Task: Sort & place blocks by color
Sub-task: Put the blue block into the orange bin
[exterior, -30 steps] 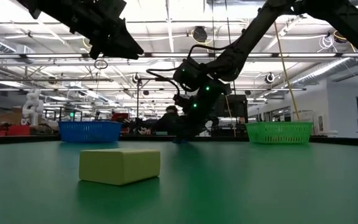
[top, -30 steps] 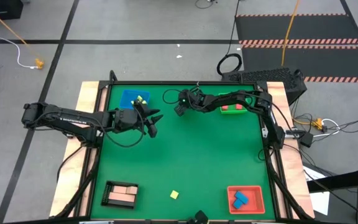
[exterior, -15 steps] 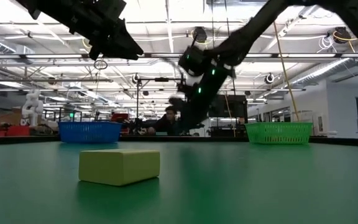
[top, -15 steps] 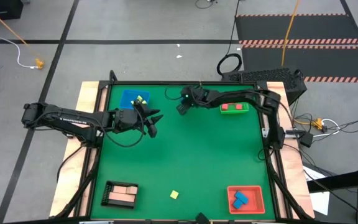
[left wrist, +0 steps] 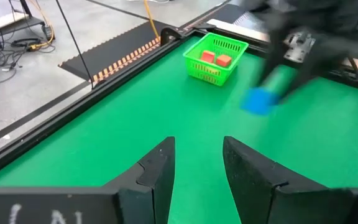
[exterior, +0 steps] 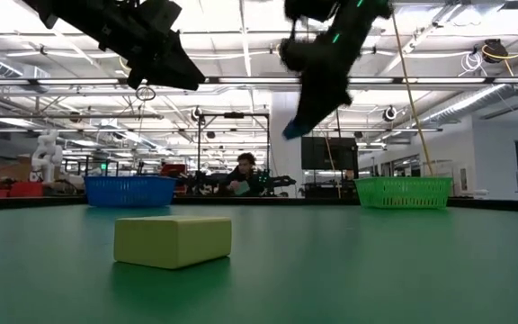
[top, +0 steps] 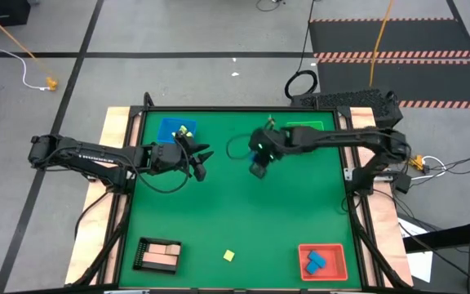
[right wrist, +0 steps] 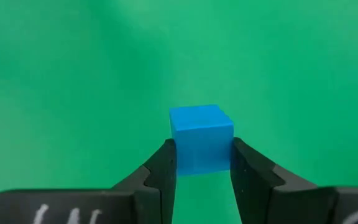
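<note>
The right gripper (right wrist: 201, 163) hung above the middle of the green felt table (top: 243, 220), clamped on a small solid blue cube (right wrist: 201, 137) (clear of the surface). The left gripper (left wrist: 197, 158) waited beside the square blue tray (top: 172, 129), fingers parted, empty.

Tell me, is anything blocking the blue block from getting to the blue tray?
Nothing on the table is. The right gripper holds the blue block up in the air, above bare green mat. The blue tray sits at the far left, but the left gripper hangs near it and could get in the way.
</note>
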You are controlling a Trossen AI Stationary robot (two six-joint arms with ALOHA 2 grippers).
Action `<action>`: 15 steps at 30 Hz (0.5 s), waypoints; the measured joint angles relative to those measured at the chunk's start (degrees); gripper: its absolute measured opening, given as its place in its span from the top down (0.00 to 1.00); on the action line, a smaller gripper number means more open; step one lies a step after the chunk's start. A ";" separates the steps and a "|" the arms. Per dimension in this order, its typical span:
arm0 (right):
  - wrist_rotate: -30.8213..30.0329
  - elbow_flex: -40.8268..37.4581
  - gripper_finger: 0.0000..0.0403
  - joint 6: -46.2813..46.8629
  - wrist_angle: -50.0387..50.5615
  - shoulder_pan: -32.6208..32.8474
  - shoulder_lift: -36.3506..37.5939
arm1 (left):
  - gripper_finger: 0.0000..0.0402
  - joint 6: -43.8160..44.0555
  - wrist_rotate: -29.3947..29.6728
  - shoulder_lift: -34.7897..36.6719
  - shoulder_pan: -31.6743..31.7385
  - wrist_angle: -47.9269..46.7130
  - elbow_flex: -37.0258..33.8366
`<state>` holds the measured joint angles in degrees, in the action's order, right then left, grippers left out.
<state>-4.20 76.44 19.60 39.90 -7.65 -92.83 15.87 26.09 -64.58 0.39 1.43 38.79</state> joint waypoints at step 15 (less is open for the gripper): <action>0.07 0.00 0.75 37.81 13.53 33.97 9.86 | 0.66 4.22 -0.52 0.00 -0.14 -0.20 0.00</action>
<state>-4.13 76.44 57.41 53.43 26.33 -82.97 20.09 25.57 -64.58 0.25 1.23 38.79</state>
